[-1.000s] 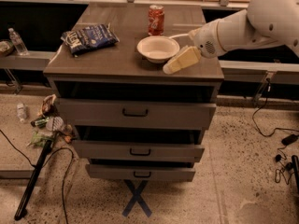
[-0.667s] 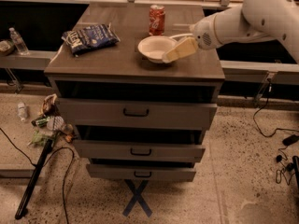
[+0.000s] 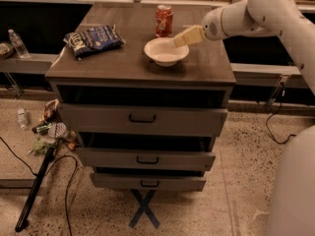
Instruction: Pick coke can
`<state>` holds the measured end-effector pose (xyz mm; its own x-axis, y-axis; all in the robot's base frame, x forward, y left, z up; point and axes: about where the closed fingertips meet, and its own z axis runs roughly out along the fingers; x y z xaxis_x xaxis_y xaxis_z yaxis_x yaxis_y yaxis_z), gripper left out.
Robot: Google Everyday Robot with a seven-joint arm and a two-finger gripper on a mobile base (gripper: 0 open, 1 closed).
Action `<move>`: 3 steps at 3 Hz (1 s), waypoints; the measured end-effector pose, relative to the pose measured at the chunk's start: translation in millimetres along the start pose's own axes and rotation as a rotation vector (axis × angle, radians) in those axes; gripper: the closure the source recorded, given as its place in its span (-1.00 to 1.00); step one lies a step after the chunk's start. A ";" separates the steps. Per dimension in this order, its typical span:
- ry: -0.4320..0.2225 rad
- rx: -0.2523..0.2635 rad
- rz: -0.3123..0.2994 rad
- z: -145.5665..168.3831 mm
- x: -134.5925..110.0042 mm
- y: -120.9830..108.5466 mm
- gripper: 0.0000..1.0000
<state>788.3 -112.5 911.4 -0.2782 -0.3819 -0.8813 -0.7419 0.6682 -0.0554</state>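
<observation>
The coke can (image 3: 164, 20) stands upright near the back of the cabinet top (image 3: 123, 63), red with white lettering and a silver top. A white bowl (image 3: 166, 51) sits just in front of it. My gripper (image 3: 178, 40) reaches in from the right above the bowl's right rim, pointing left. It is a little to the right of the can and in front of it, apart from it and holding nothing.
A blue chip bag (image 3: 94, 39) lies at the left of the top. The cabinet has three partly open drawers (image 3: 142, 118). A water bottle (image 3: 18, 43) stands on a ledge at the left. Clutter and cables lie on the floor at the left.
My gripper has moved up and back, from beside the bowl's right front edge to above its right rim, closer to the can. The can, bowl and bag have not moved.
</observation>
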 end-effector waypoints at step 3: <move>-0.212 0.161 0.011 75.6 -35.2 -32.4 -1.00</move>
<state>868.3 -72.5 908.7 -0.1395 -0.2430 -0.9599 -0.6283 0.7710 -0.1039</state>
